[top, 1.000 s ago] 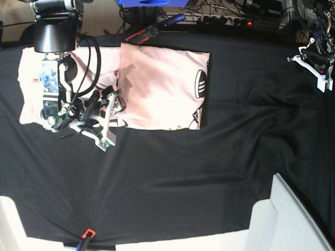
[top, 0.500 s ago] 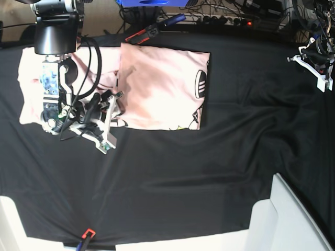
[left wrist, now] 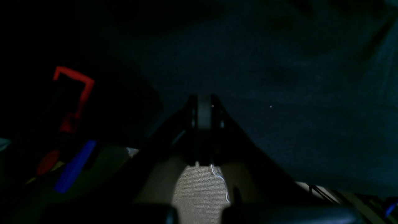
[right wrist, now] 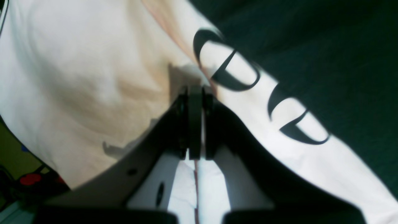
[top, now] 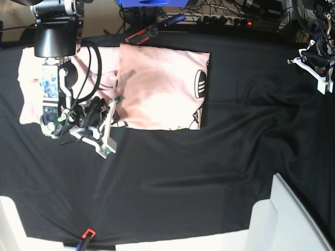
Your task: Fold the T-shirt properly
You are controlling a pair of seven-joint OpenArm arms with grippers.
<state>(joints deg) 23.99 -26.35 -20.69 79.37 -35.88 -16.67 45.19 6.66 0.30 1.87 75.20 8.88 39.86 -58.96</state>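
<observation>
Looking at the T-shirt: it lies partly folded at the table's far left. Your right gripper is clamped on its printed edge; left gripper is shut on nothing, parked far right. Thin pinch could slip and collapse the fold. Black cloth gives plenty of open room.

Right arm reaches down from top-left corner of base view over T-shirt, wrist bent low at shirt's near hem. Right gripper jaws pressed together at fabric edge beside black lettering; whether cloth is pinched cannot tell. Left arm at far right, well apart from T-shirt. Left gripper jaws closed, nothing between them.
</observation>
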